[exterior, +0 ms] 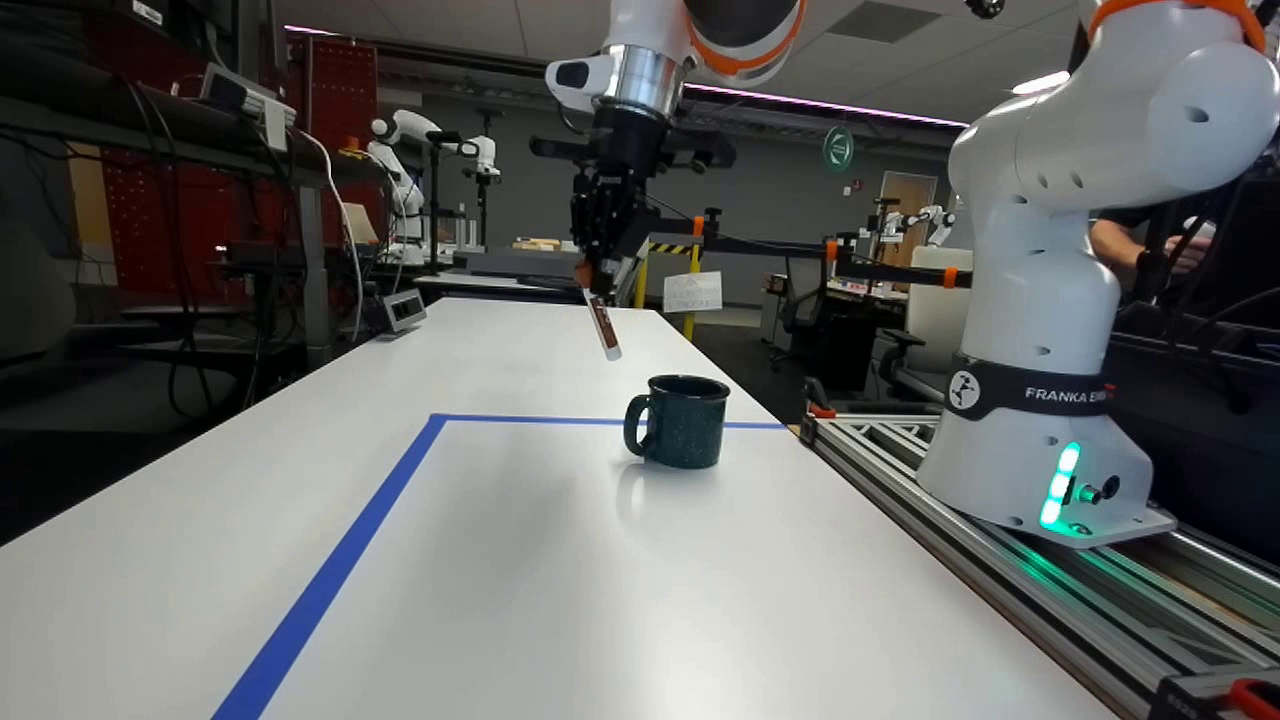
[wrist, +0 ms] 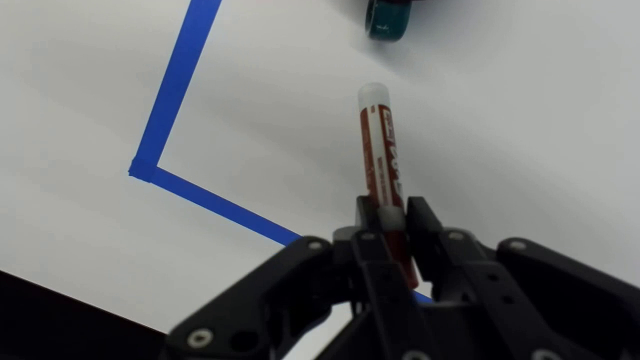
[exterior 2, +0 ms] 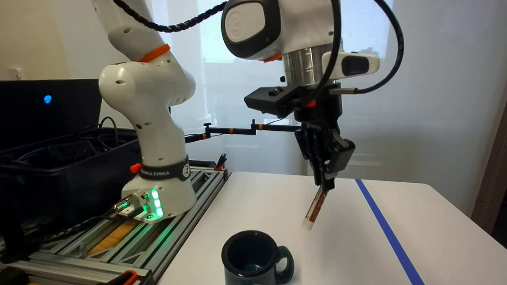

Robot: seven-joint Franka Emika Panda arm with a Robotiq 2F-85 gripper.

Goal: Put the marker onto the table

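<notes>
The white worktop [exterior: 520, 600] has a smooth surface marked with blue tape [exterior: 350, 550], which forms a corner in the wrist view. A dark green mug [exterior: 690, 430] stands upright inside the taped area. Along one long edge runs a metal rail track [exterior: 1000, 560] carrying the white robot base [exterior: 1030, 470]. The gripper [wrist: 392, 212] is clamped around the marker [wrist: 379, 150], which is held tilted above the worktop, white end lowest, near the mug. In an exterior view, the room background comprises a grey wall [exterior: 785, 185], a red perforated panel [exterior: 345, 80] and a ceiling strip light [exterior: 825, 105]; in an exterior view, a pale panel [exterior 2: 427, 99] rises behind the worktop.
</notes>
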